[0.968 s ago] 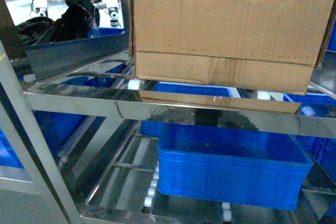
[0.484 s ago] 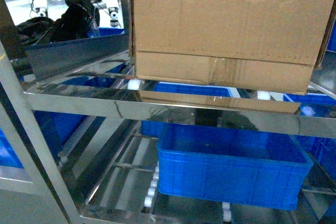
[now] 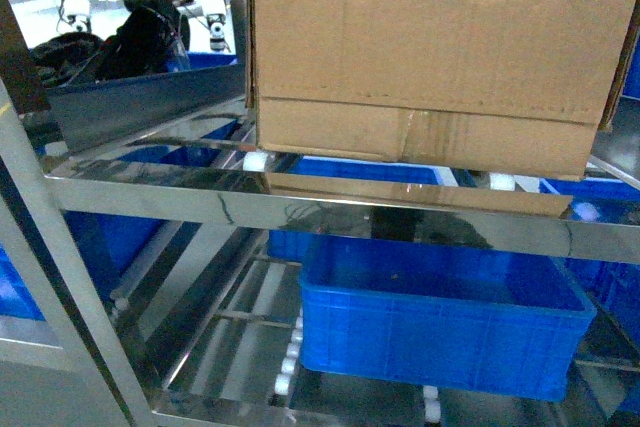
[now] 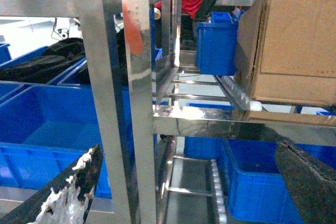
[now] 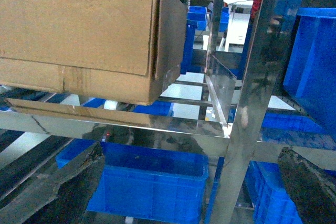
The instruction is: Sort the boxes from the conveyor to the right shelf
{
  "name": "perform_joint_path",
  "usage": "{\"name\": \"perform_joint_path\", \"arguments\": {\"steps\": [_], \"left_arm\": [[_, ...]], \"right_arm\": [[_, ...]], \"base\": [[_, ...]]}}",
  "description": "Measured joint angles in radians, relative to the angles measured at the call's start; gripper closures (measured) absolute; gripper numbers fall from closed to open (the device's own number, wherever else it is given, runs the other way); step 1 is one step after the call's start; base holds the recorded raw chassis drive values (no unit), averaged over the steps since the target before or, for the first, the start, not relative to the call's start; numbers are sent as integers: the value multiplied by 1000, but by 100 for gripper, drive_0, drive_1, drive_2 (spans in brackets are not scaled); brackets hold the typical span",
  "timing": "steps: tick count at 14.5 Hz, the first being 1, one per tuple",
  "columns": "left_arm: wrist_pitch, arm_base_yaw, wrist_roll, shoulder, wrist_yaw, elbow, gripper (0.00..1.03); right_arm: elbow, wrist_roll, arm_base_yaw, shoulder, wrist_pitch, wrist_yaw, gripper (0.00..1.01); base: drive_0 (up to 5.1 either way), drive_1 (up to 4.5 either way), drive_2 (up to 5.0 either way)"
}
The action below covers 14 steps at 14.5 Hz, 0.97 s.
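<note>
Carton [image 3: 430,47] on shelf [image 3: 300,209] rollers, ahead between both hands: right of left hand [image 4: 184,192], left of right hand [image 5: 184,192]. Bin [image 3: 440,327] directly beneath, lower level.

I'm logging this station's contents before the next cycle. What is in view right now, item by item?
Cardboard box: one, brown, on the shelf's upper roller level, its front edge over the cross-beam.
Shelf: one, shiny grey metal, filling the head view, with rails of white rollers.
Blue bin: one, on the lower level below the box.
Other blue bins: several, behind and beside the shelf; count unclear.
Dark bundle: black, far left behind the shelf; too unclear to name.
Left gripper fingers: two, dark, wide apart, holding nothing.
Right gripper fingers: two, dark, wide apart, holding nothing.
</note>
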Motion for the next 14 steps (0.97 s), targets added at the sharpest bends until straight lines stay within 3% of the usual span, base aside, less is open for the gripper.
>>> {"name": "perform_joint_path", "arguments": {"steps": [14], "left_arm": [[0, 0, 0, 0, 0, 0, 5]], "right_arm": [[0, 0, 0, 0, 0, 0, 3]], "base": [[0, 0, 0]]}}
